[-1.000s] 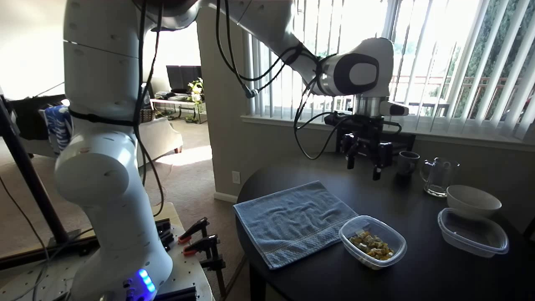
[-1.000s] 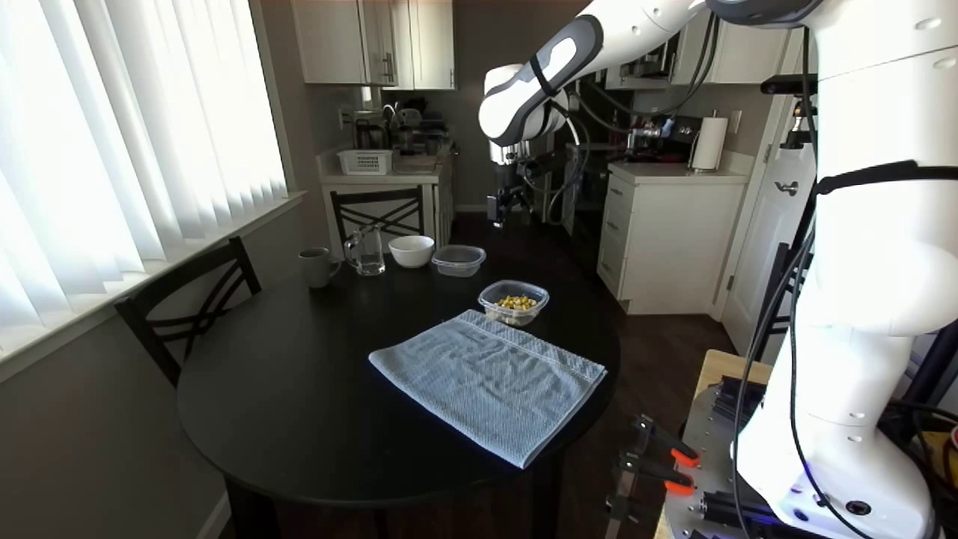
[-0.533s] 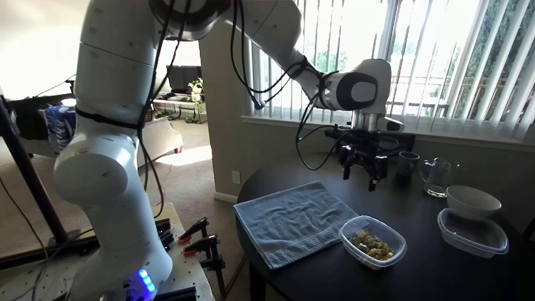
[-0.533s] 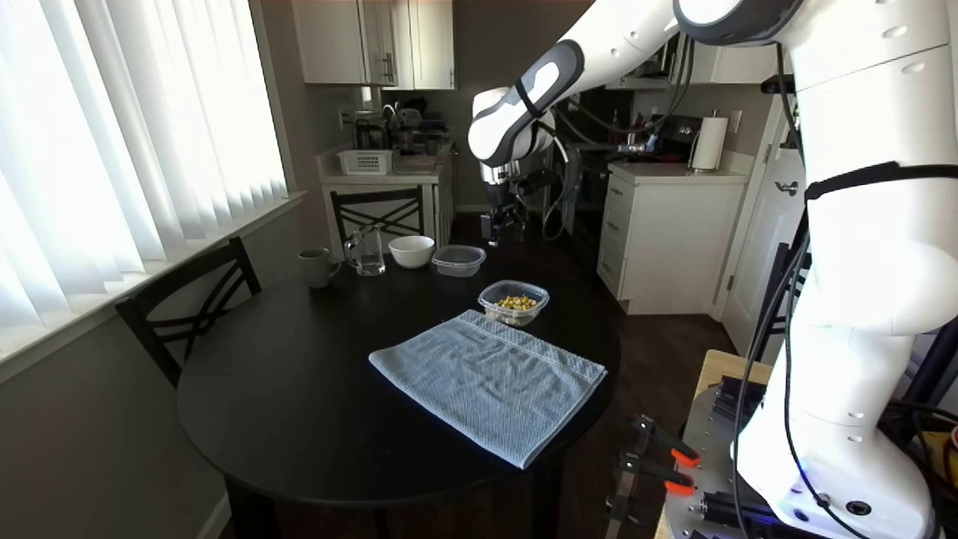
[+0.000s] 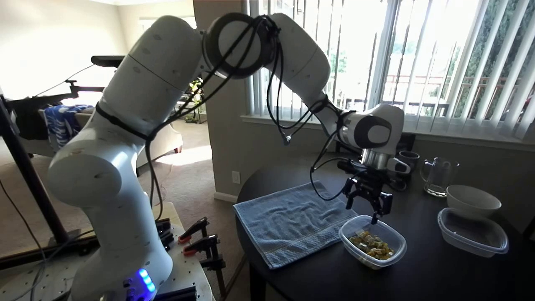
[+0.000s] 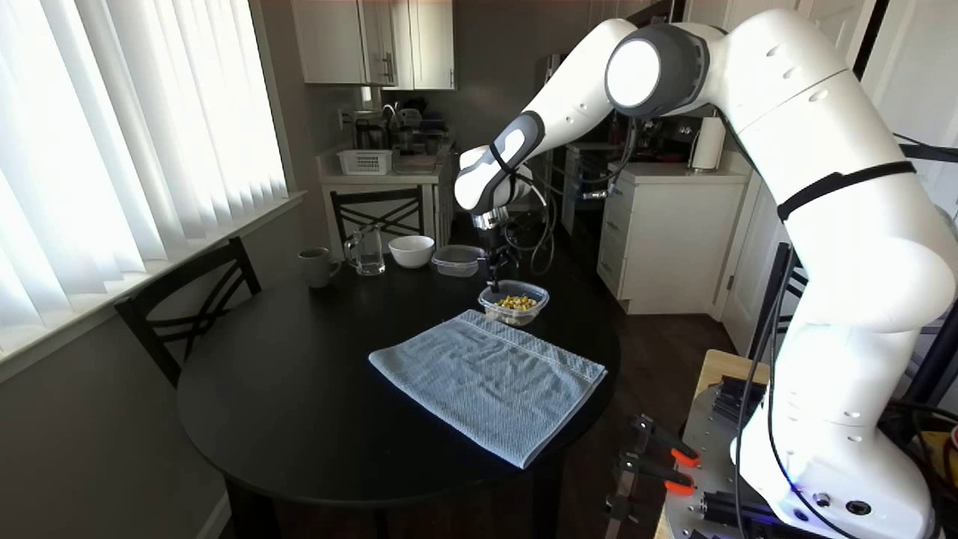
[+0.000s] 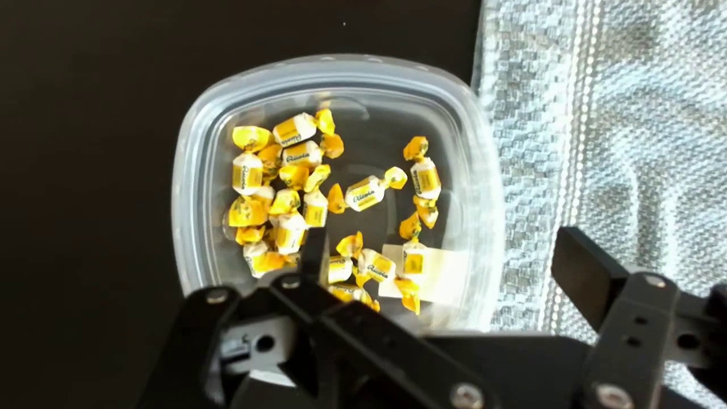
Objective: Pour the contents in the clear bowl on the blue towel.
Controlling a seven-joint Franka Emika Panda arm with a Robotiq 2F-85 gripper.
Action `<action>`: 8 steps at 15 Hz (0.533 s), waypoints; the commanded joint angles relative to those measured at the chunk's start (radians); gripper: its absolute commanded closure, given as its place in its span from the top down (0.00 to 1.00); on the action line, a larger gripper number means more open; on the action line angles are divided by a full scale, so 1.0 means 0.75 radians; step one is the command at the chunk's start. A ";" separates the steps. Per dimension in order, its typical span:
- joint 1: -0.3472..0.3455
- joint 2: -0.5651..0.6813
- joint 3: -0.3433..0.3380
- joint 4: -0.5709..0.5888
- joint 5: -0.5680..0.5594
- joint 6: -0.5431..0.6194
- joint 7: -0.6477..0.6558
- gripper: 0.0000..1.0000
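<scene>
Bowl (image 7: 372,133) is on table (image 6: 299,412) just beside towel (image 6: 486,382), candies (image 7: 365,194) inside. Pincer (image 5: 362,212) is held near rim, fingers spread, nothing gripped. Light, flexy, slick plastic is expected; towel-side wall (image 7: 481,210) is best pinched high up, gently.

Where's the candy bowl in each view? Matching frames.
In an exterior view: candy bowl lower right.
In an exterior view: candy bowl just below and right of centre.
Wrist view: candy bowl central, partly behind the fingers.
Shared landmark: the towel, beside it in all three.
</scene>
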 commanded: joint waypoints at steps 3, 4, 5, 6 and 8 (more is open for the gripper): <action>-0.045 0.194 0.084 0.208 0.018 -0.199 -0.162 1.00; -0.041 0.221 0.091 0.237 0.014 -0.233 -0.174 1.00; -0.036 0.248 0.097 0.265 0.014 -0.265 -0.177 1.00; -0.032 0.269 0.101 0.288 0.012 -0.292 -0.176 1.00; -0.026 0.305 0.108 0.328 0.011 -0.327 -0.165 1.00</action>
